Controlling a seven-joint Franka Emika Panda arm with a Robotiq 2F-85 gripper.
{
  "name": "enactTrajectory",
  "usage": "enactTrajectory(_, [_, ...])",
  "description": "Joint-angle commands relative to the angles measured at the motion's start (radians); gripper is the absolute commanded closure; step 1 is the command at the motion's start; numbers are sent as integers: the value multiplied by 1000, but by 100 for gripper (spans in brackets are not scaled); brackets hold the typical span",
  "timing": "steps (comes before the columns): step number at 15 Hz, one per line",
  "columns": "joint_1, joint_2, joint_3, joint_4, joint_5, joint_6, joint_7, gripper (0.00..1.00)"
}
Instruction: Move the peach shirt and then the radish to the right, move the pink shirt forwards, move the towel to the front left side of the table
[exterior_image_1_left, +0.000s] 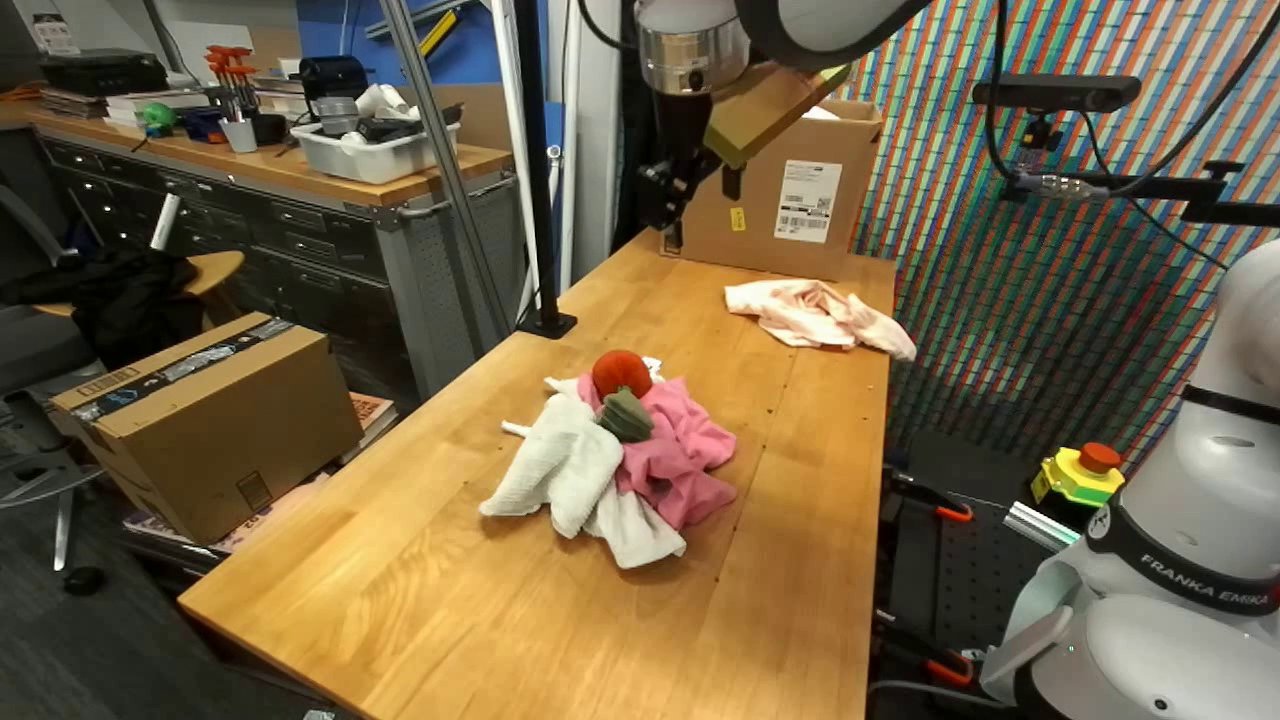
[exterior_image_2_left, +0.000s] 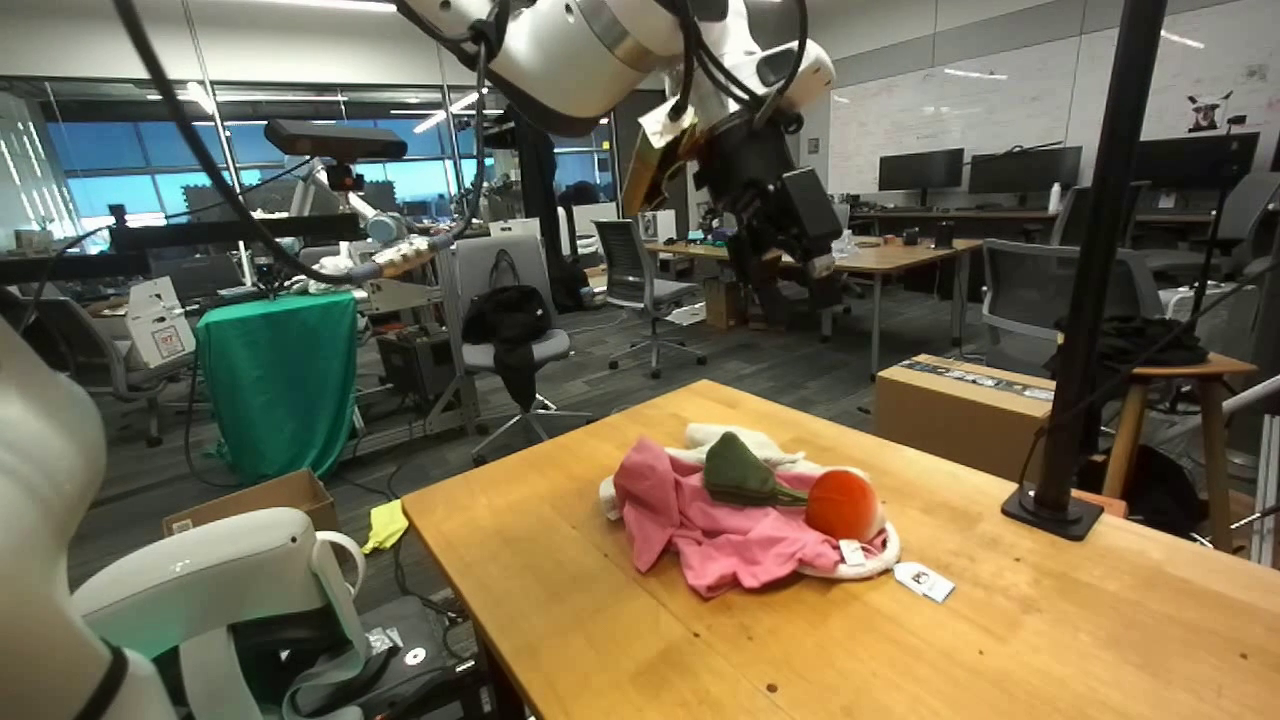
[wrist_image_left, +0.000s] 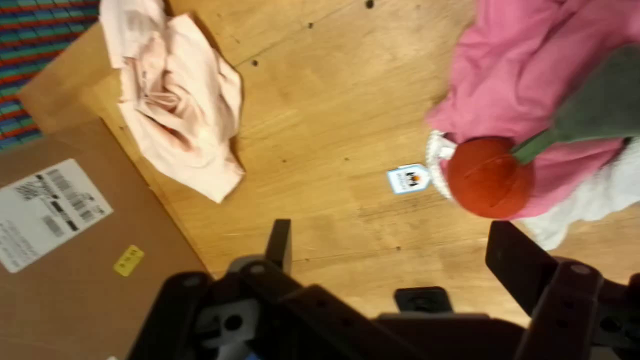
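Observation:
The peach shirt (exterior_image_1_left: 815, 315) lies crumpled on the wooden table (exterior_image_1_left: 430, 600), away from the other cloths; in the wrist view the peach shirt (wrist_image_left: 185, 105) is at upper left. A pile holds the pink shirt (exterior_image_2_left: 720, 535), the off-white towel (exterior_image_1_left: 560, 455) and, on top, the red radish (exterior_image_1_left: 621, 372) with its dark green top (exterior_image_2_left: 735, 470). Part of the towel is hidden under the pink shirt. My gripper (wrist_image_left: 392, 227) is open, its jaws wide apart with nothing between them. In both exterior views the gripper (exterior_image_1_left: 702, 212) hangs well above the tabletop, touching neither cloth nor radish.
A cardboard box (exterior_image_1_left: 850, 195) stands at the table's end, beyond the peach shirt. A black pole (exterior_image_2_left: 1075, 300) rises from a base at the table's edge. A white paper tag (wrist_image_left: 408, 178) lies beside the radish, by the pile.

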Motion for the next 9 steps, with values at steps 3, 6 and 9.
enactTrajectory(3, [42,143,10,27,135,223,-142,0])
enactTrajectory(6, [51,217,5,41,215,312,-174,0])
enactTrajectory(9, [51,271,-3,41,298,367,-201,0])
